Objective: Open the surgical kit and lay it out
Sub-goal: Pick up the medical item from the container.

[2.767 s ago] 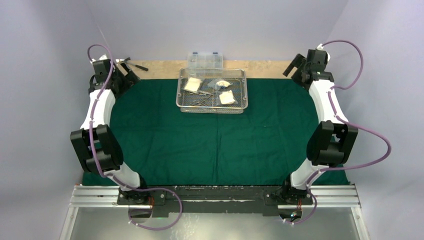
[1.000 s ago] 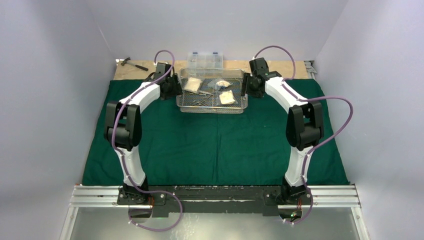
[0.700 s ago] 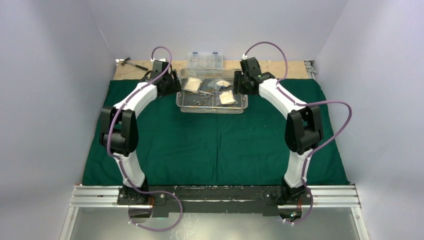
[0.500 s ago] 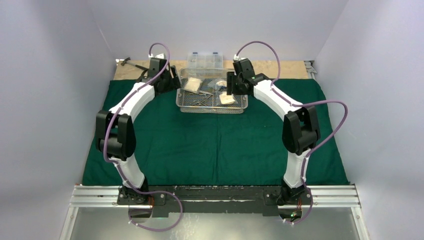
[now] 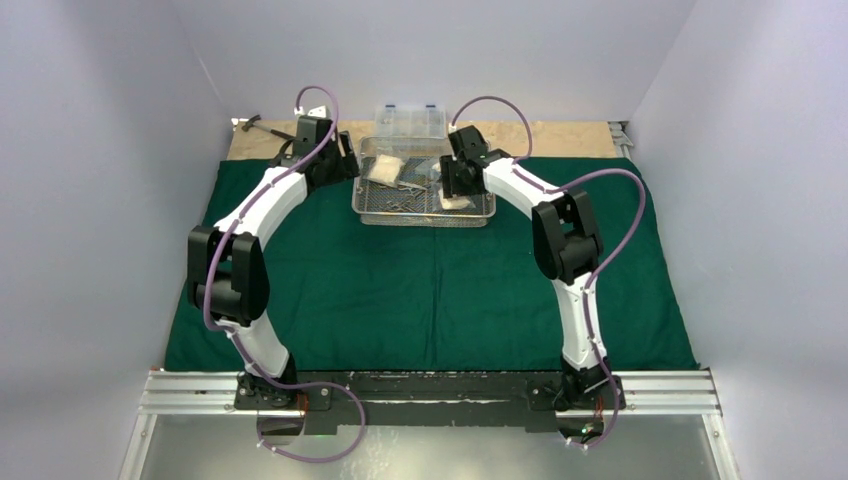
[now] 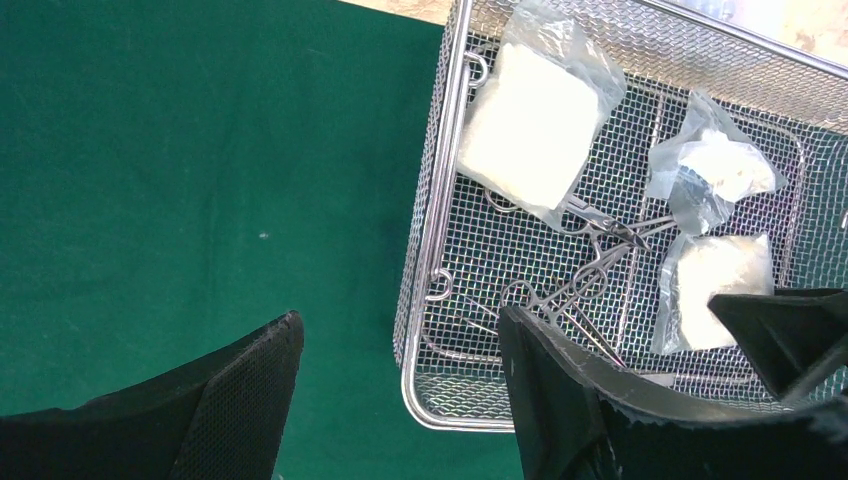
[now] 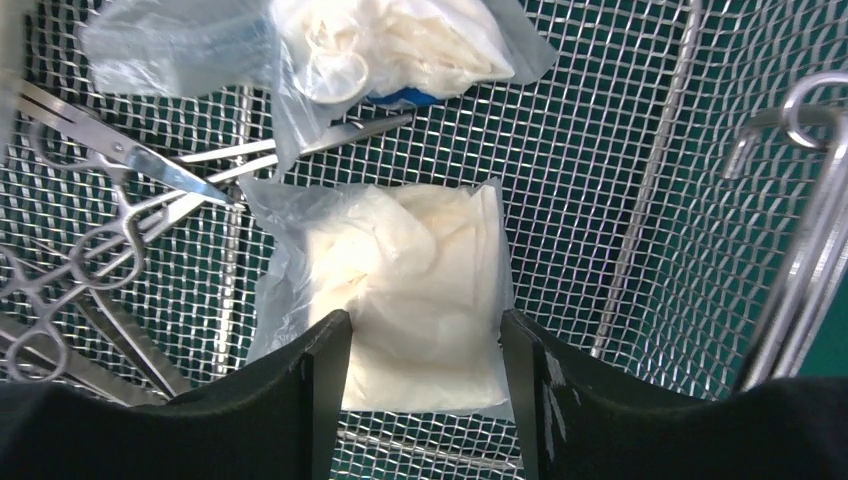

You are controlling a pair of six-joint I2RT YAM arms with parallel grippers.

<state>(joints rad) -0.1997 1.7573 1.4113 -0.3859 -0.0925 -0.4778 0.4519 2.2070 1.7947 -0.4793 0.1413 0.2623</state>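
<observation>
The dark green cloth (image 5: 420,290) lies spread flat. The steel wire-mesh tray (image 5: 420,222) stands at its far middle. It holds three clear gauze packets (image 6: 530,130) (image 6: 715,170) (image 6: 715,285) and small scissors-like instruments (image 6: 590,270). My left gripper (image 5: 343,165) is open at the tray's left side. In the left wrist view (image 6: 400,400) the tray's left wall lies between its fingers. My right gripper (image 5: 448,190) is open inside the tray. In the right wrist view (image 7: 425,390) its fingers straddle one gauze packet (image 7: 400,270), with the instruments (image 7: 90,250) to the left.
A clear plastic compartment box (image 5: 410,118) stands just behind the tray on the bare wooden strip (image 5: 560,135). A small hammer (image 5: 262,124) lies at the back left. Enclosure walls stand on three sides.
Both arms swung in from the back corners to the tray. The right gripper moved left over the tray and came down around the right-hand gauze packet. The left gripper reached the tray's left side.
</observation>
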